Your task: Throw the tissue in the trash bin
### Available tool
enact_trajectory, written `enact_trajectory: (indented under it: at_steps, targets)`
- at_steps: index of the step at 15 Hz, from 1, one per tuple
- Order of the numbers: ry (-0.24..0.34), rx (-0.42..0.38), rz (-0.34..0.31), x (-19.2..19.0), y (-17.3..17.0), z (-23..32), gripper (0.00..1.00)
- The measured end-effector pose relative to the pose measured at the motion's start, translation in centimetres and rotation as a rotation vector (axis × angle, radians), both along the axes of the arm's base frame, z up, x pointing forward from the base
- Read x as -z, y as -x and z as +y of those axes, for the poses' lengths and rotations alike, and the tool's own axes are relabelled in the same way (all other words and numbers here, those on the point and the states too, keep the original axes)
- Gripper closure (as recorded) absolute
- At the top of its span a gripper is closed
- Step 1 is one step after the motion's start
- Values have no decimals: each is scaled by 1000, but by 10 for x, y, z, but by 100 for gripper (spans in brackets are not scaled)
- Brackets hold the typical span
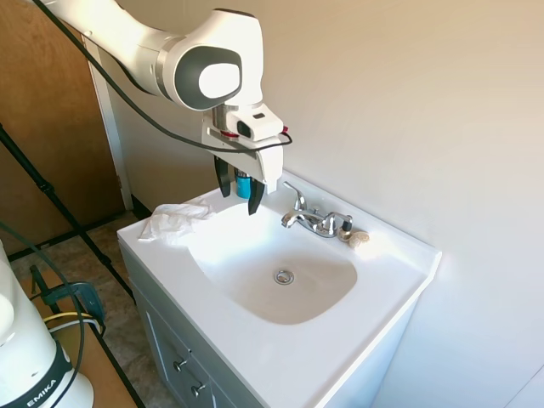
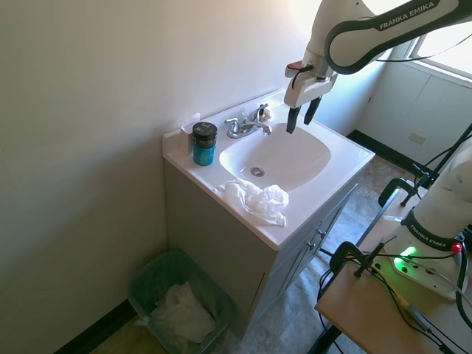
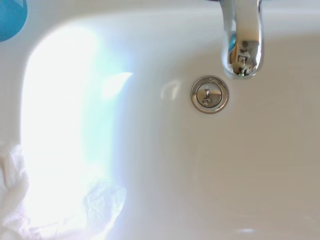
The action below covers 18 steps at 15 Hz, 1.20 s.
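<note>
The crumpled white tissue point(image 1: 174, 221) point(image 2: 254, 200) lies on the sink counter's front corner, part of it hanging over the basin's edge; in the wrist view the tissue point(image 3: 15, 200) shows at the picture's edge. My gripper point(image 1: 239, 202) point(image 2: 299, 126) hangs open and empty above the basin, near the faucet and well apart from the tissue. The trash bin point(image 2: 181, 306), lined with a green bag and holding white paper, stands on the floor beside the vanity, below the tissue's corner.
A chrome faucet point(image 1: 310, 219) point(image 2: 247, 125) point(image 3: 242, 45) stands at the back of the white sink point(image 1: 382, 280), with a small beige lump point(image 1: 357, 238) beside it. A blue jar point(image 2: 204, 144) sits at the counter's back corner. The drain point(image 3: 210, 94) lies below the spout.
</note>
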<state>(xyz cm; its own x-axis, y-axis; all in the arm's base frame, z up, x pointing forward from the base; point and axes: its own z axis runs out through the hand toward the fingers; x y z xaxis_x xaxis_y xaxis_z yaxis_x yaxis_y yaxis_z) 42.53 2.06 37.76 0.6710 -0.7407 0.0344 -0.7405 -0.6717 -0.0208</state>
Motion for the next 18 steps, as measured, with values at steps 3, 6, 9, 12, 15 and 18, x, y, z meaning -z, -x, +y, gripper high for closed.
enact_trajectory:
  at_steps: [3, 6, 9, 12, 15, 18]
  targets:
    - [1, -22, 1, 0, 0, 10, 0]
    - [-20, -111, -4, -2, 7, 73, 0]
    - [-10, -176, 8, 9, 25, 143, 0]
    - [-3, -192, 53, 44, 32, 180, 0]
    - [-1, -182, 97, 79, 27, 192, 0]
    - [0, -165, 139, 102, 24, 199, 0]
